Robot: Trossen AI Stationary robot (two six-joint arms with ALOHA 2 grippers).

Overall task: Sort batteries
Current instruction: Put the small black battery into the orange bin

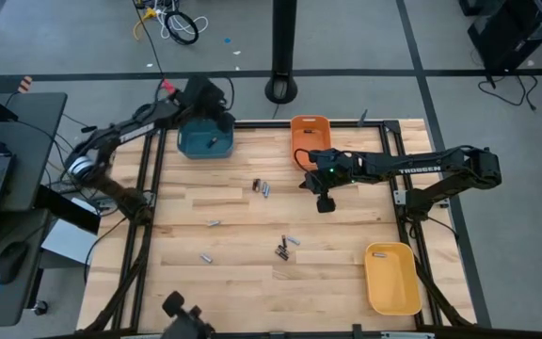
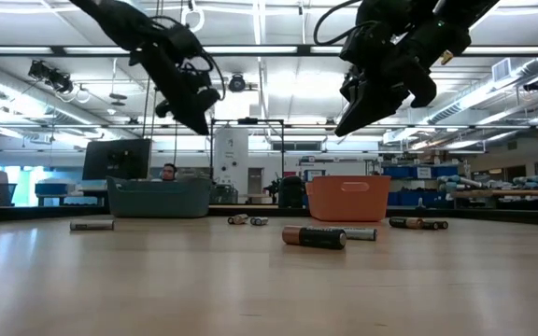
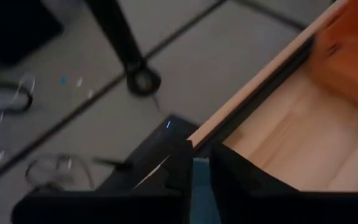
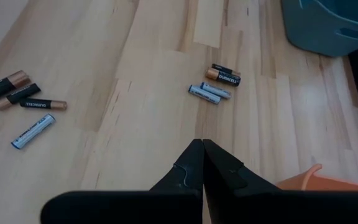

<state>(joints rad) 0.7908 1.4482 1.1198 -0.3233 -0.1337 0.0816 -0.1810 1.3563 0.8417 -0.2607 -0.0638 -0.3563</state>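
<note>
High view: a butcher-block table (image 1: 252, 221) of pale wood strips stands on a grey floor crossed by dark lines, with a laptop desk (image 1: 7, 141) at the left edge and loose cables (image 1: 172, 21) beyond the far side. Three bins sit on the wood: a teal bin (image 1: 205, 141) at the far left, an orange bin (image 1: 310, 139) at far centre, a yellow bin (image 1: 391, 277) at the near right. The batteries (image 1: 262, 187) lie scattered across the middle of the table in small clusters, and one lies in the teal bin. The left gripper (image 1: 207, 102) hangs over the teal bin's far rim; its jaws are slightly open. The right gripper (image 1: 326, 201) hovers above bare wood just beside the orange bin, jaws closed on nothing. In the low view, a workshop with ceiling strip lights and a seated person (image 2: 168, 172) fills the background.
</note>
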